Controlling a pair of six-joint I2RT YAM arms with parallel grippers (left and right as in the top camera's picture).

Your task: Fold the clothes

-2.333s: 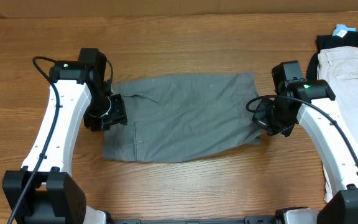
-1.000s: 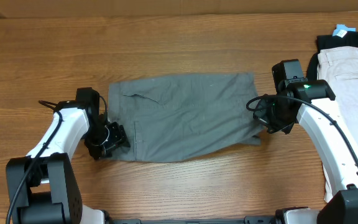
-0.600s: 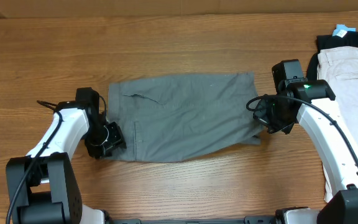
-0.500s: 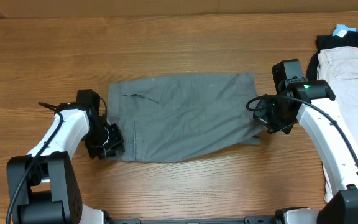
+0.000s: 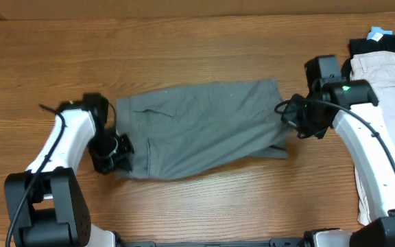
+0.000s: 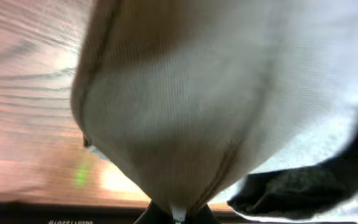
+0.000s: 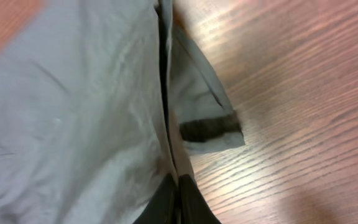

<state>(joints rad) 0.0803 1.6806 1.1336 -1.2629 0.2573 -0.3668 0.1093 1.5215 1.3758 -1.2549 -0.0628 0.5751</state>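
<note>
Shorts (image 5: 197, 127) newly in left gripper (image 5: 119, 148) too

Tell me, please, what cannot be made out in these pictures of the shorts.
- Left gripper: overhead, its tips are hidden beneath its wrist and the shorts edge.
- Left wrist view: blurred cloth fills the frame; which part is pinched is unclear.
- Pale trousers: overhead, cut off by the right edge.

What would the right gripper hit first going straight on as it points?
The shorts: the right gripper is shut on their edge, and grey cloth fills the line ahead. Bare table lies only off to the side. Depth past the fold is unclear.
</note>
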